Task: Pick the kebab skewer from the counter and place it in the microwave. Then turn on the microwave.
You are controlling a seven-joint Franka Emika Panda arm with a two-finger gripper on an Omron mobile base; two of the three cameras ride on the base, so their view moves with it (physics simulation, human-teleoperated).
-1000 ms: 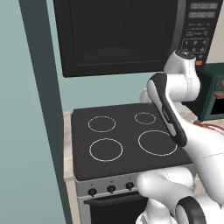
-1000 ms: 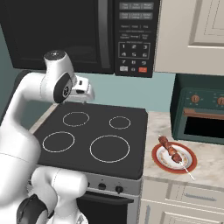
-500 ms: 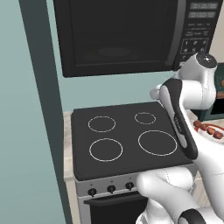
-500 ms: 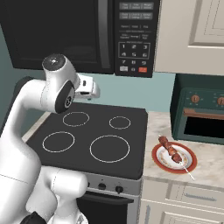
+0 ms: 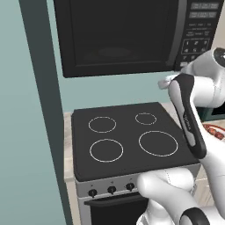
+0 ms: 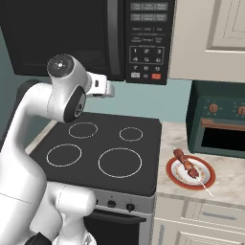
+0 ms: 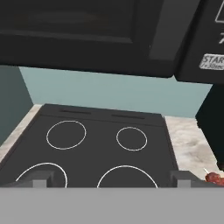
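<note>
Right base view: skewer (image 6: 187,166) lies on plate (image 6: 190,172); my pincer (image 7: 113,178) gapes empty above stovetop (image 6: 103,150).

Arm (image 6: 67,98) now farther right.

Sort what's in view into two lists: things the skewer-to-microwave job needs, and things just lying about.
Needed for the job:
- kebab skewer, lying on the plate
- microwave, door shut
- counter
- claw, open and empty

Just lying about:
- white red-rimmed plate
- black stovetop
- green toaster oven
</note>
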